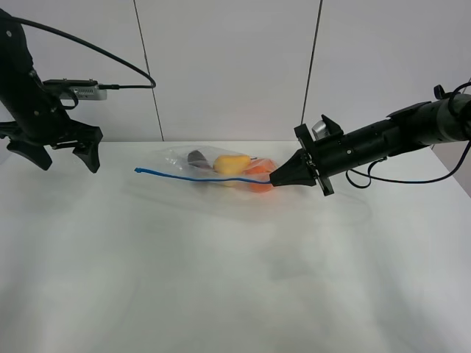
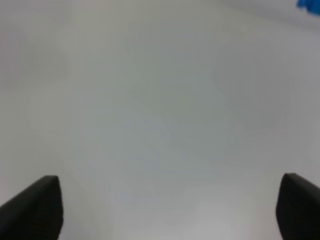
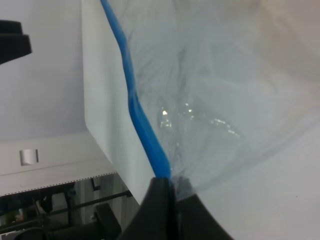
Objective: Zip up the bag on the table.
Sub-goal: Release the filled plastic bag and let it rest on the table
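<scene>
The clear crinkly bag [image 1: 221,168] lies on the white table [image 1: 221,279] towards the back, with a yellow fruit, an orange fruit and a dark item inside. Its blue zip strip [image 1: 191,176] runs along the near edge. My right gripper [image 1: 277,181] is shut on the right end of the zip strip. In the right wrist view the shut fingers [image 3: 162,200] pinch the blue strip [image 3: 135,105] where the clear plastic [image 3: 215,85] bunches. My left gripper [image 1: 65,154] is open and empty, held above the table's far left, apart from the bag. Its fingertips [image 2: 35,210] show in the left wrist view.
A pale panelled wall [image 1: 228,66] stands behind the table. A blue corner of the zip strip [image 2: 310,5] shows at the edge of the left wrist view. The table's far edge [image 3: 95,125] shows in the right wrist view, with equipment beyond it.
</scene>
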